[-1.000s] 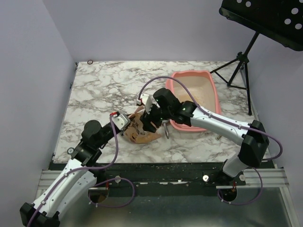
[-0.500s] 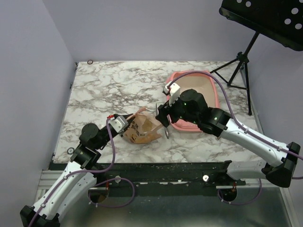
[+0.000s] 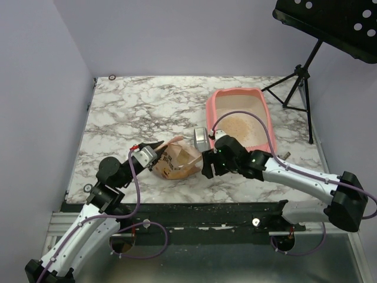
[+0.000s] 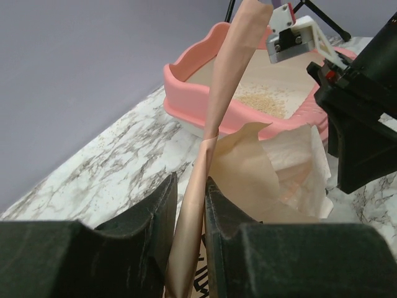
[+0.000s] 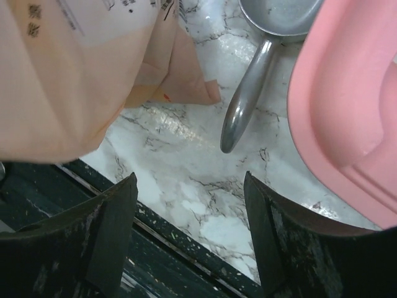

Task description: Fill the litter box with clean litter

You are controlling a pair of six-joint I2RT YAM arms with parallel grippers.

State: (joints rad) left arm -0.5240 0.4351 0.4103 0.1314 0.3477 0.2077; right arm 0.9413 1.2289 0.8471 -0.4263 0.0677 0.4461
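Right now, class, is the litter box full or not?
Not full: the litter box holds only a shallow patch of litter, well below its rim.

Between the paper bag [image 3: 177,160] and the litter box [image 3: 210,109] there is only a narrow lane. The metal scoop [image 5: 248,99] lies in it, its handle under the right claw [image 5: 192,217] and its spread jaws. The bag's upright flap fills the left claw [image 4: 191,211]. Open desk [image 3: 129,106] lies far and left.
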